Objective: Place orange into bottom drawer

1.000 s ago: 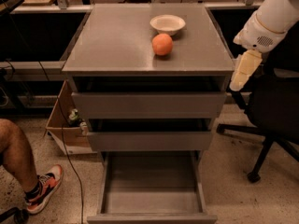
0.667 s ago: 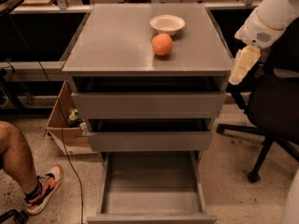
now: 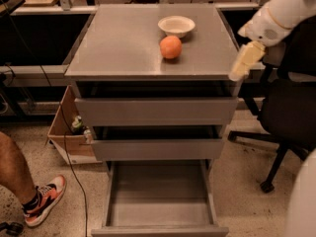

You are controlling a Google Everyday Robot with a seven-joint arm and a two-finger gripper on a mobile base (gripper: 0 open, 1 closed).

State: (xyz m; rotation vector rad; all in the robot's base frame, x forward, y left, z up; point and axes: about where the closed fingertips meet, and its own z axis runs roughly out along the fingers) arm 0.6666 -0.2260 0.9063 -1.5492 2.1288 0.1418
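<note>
Hovering beside the grey cabinet top (image 3: 118,48) — gripper (image 3: 244,63).

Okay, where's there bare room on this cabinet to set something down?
The cabinet top is bare from its left edge across to the orange and white bowl. The floor of the open bottom drawer is bare too. Crowded: back right, where bowl and orange sit close, and the front right corner, beside the gripper.

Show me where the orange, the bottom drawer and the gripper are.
orange (image 3: 171,47): camera view, middle of the fruit.
bottom drawer (image 3: 159,196): camera view, bare floor.
gripper (image 3: 238,72): camera view, its lower tip, at the right edge of the cabinet (image 3: 123,38).
</note>
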